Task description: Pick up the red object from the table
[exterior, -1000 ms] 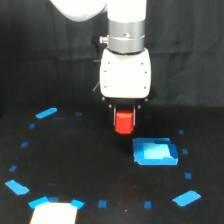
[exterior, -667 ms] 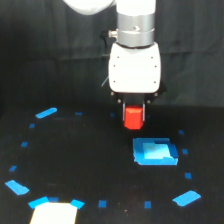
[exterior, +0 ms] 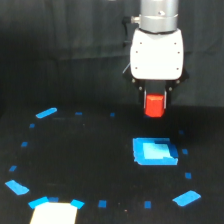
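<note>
Exterior view: the table point(exterior: 75, 160) is a flat black surface ringed with small blue tape marks. A flat blue square piece point(exterior: 155, 152) lies at about four o'clock from the picture's centre, directly below the gripper in the frame and apart from it. A slanted blue strip point(exterior: 46, 113) sits at nine o'clock, another blue patch point(exterior: 186, 198) at five o'clock near the lower edge, and a third blue patch point(exterior: 17, 187) at eight o'clock. A pale rectangular piece point(exterior: 54, 212) with blue corners shows at seven o'clock, cut off by the bottom edge. Nothing stands between the gripper and the blue square.

The gripper point(exterior: 155, 104) hangs below the arm's white wrist housing point(exterior: 156, 54) at about one o'clock, pointing straight down. Its dark fingers are drawn in narrow and clamp the red object point(exterior: 155, 105), which shows between them clear of the table, with black surface visible beneath it and above the blue square.
</note>
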Available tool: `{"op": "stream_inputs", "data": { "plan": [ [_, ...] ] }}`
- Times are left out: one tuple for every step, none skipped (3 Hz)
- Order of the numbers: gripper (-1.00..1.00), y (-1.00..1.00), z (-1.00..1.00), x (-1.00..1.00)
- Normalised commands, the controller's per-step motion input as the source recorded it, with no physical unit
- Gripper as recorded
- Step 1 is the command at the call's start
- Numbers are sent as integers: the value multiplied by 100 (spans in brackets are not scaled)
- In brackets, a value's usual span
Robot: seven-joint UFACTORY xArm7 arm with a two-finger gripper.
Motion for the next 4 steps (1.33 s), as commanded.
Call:
{"op": "stream_inputs", "data": {
  "plan": [
    [-87,27,100,-16],
    [-65,42,88,-20],
    [-96,-54,19,20],
    [-100,-63,-77,9]
  ]
}}
